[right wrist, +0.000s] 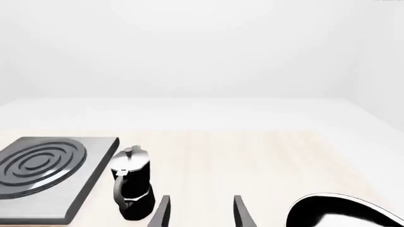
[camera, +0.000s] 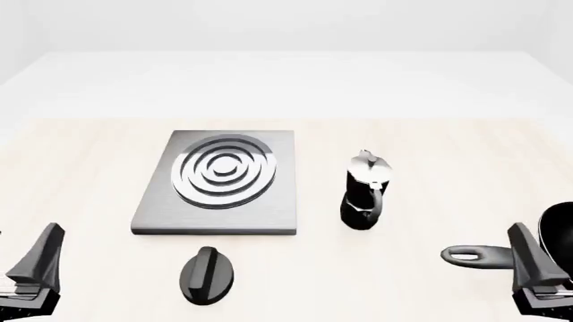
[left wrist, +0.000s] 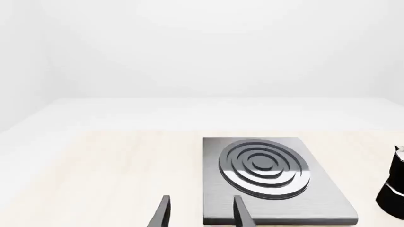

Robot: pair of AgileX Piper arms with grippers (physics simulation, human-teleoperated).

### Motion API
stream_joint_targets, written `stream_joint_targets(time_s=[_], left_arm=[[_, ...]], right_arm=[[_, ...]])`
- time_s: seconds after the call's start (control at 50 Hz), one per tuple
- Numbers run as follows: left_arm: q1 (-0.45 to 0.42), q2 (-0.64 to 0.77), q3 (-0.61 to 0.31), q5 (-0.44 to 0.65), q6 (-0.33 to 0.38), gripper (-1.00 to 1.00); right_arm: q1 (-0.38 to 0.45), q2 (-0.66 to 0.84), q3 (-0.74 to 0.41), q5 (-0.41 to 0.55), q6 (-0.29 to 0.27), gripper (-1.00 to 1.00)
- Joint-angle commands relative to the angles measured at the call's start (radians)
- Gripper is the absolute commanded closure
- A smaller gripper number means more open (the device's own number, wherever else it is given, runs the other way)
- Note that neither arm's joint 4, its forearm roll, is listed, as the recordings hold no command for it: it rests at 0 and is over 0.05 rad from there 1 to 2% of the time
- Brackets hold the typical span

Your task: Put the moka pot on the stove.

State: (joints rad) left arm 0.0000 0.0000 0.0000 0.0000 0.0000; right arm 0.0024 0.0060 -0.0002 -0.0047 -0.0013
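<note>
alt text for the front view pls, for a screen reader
A black moka pot stands upright on a pale table, just right of a grey stove plate. A black knob lies nearer, a frying pan at right; both grippers sit open at the bottom corners.

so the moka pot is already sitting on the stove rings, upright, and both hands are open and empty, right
Not quite. The moka pot is upright, but it stands on the table to the right of the stove, apart from it, not on the rings. The front view shows this clearly, with bare table between pot and plate. The rest holds: the left hand and the right hand are both open and empty.
</note>
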Motion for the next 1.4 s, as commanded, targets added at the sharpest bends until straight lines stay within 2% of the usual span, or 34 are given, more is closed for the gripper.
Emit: stream_joint_targets(time_s=[0.02,0.08,0.26,0.38,0.48,0.54,0.62,0.7,0.88,0.9,0.96,1.2,1.24,1.26,1.36,1.38,1.4], left_arm=[[0.000,0.000,0.000,0.000,0.000,-1.00],[0.000,0.000,0.000,0.000,0.000,-1.00],[0.000,0.000,0.000,0.000,0.000,-1.00],[0.000,0.000,0.000,0.000,0.000,-1.00],[0.000,0.000,0.000,0.000,0.000,-1.00],[0.000,0.000,0.000,0.000,0.000,-1.00],[0.000,0.000,0.000,0.000,0.000,-1.00],[0.000,0.000,0.000,0.000,0.000,-1.00],[0.000,0.000,0.000,0.000,0.000,-1.00],[0.000,0.000,0.000,0.000,0.000,-1.00],[0.000,0.000,0.000,0.000,0.000,-1.00],[0.000,0.000,0.000,0.000,0.000,-1.00],[0.000,0.000,0.000,0.000,0.000,-1.00],[0.000,0.000,0.000,0.000,0.000,-1.00],[0.000,0.000,0.000,0.000,0.000,-1.00],[0.000,0.000,0.000,0.000,0.000,-1.00],[0.000,0.000,0.000,0.000,0.000,-1.00]], right_arm=[[0.016,0.029,-0.001,-0.031,-0.020,-1.00],[0.006,0.093,0.000,-0.077,-0.016,-1.00],[0.048,0.056,-0.015,-0.036,-0.039,-1.00],[0.073,0.094,-0.018,-0.061,-0.035,-1.00],[0.111,0.103,-0.035,-0.048,-0.039,-1.00],[0.163,0.073,-0.053,-0.032,-0.018,-1.00],[0.181,0.128,-0.050,-0.084,-0.005,-1.00],[0.209,0.191,-0.041,-0.145,-0.016,-1.00],[0.254,0.270,-0.050,-0.209,-0.009,-1.00],[0.270,0.279,-0.053,-0.211,0.014,-1.00],[0.290,0.288,-0.054,-0.220,0.019,-1.00],[0.326,0.375,-0.033,-0.321,0.010,-1.00],[0.331,0.392,-0.029,-0.341,0.012,-1.00],[0.341,0.446,-0.023,-0.398,0.004,-1.00],[0.350,0.509,-0.023,-0.453,0.014,-1.00],[0.379,0.735,-0.015,-0.649,0.022,-1.00],[0.379,0.770,-0.013,-0.685,0.023,-1.00]])
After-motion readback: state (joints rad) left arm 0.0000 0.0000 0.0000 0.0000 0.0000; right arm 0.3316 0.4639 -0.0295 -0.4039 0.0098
